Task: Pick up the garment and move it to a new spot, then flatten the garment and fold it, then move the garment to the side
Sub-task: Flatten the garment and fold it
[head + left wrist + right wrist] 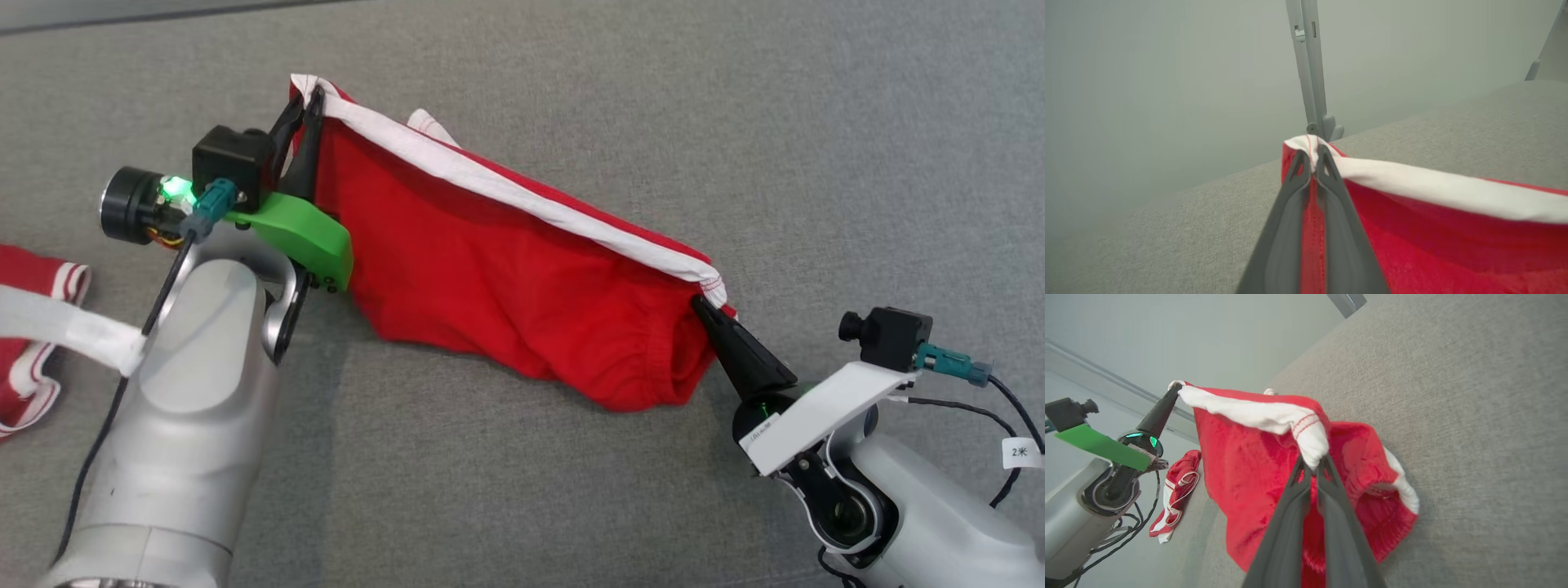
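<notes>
Setting: a grey fabric surface [735,122] seen from above, with two robot arms reaching in from the bottom corners.
Main item: a red garment [506,278] topped by a white band [522,196], stretched taut across the middle of the surface, slanting from upper left to lower right.
Left side: the left gripper [304,102] has its dark fingers pressed together, pinching the band's upper-left corner.
Right side: the right gripper [704,306] is likewise clamped on the band's lower-right end.
Drape: the red cloth sags below the band; its lower edge seems to rest on the surface, though the angle leaves that uncertain.
Far left: a second red-and-white cloth [33,286] lies crumpled, well apart from the garment.
</notes>
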